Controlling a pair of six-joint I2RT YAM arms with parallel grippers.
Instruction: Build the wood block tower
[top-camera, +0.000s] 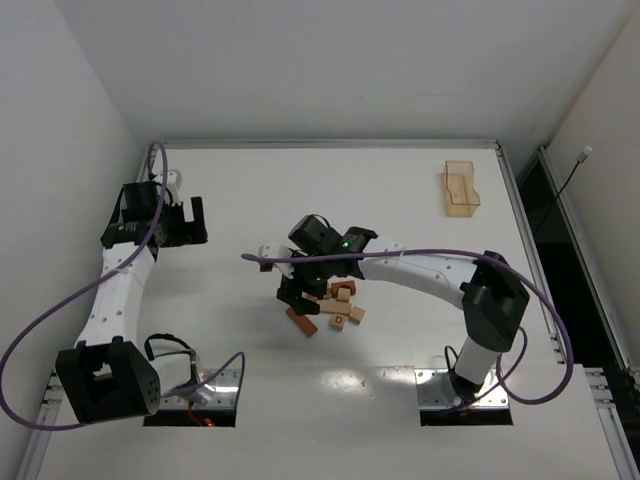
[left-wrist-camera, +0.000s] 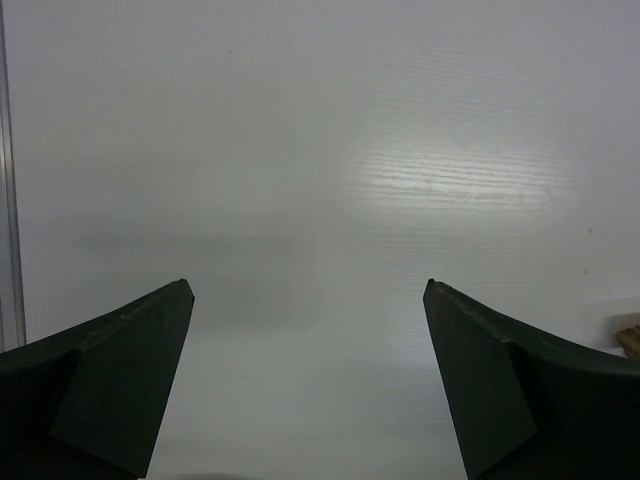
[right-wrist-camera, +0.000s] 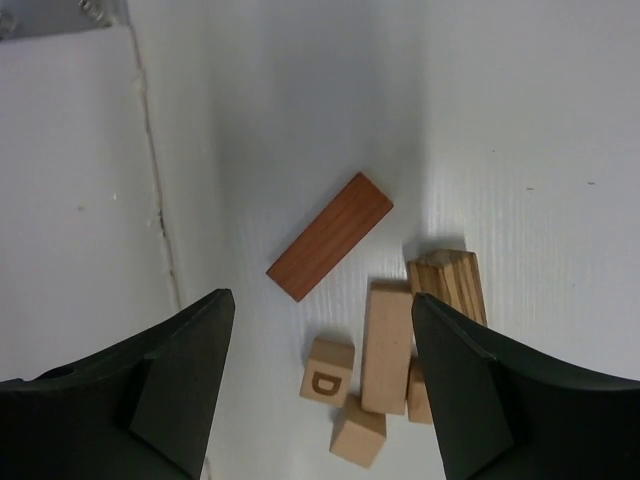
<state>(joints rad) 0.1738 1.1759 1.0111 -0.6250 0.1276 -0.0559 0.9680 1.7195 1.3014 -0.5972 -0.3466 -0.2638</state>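
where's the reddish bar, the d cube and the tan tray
reddish bar (right-wrist-camera: 330, 237), right wrist view, middle of top face
d cube (right-wrist-camera: 322, 382), right wrist view, lettered face
tan tray (top-camera: 450, 188), top external view, side wall

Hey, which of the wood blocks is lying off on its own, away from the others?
The flat reddish-brown bar: it lies apart, touching nothing, while the tan pieces, like the D cube, crowd together.
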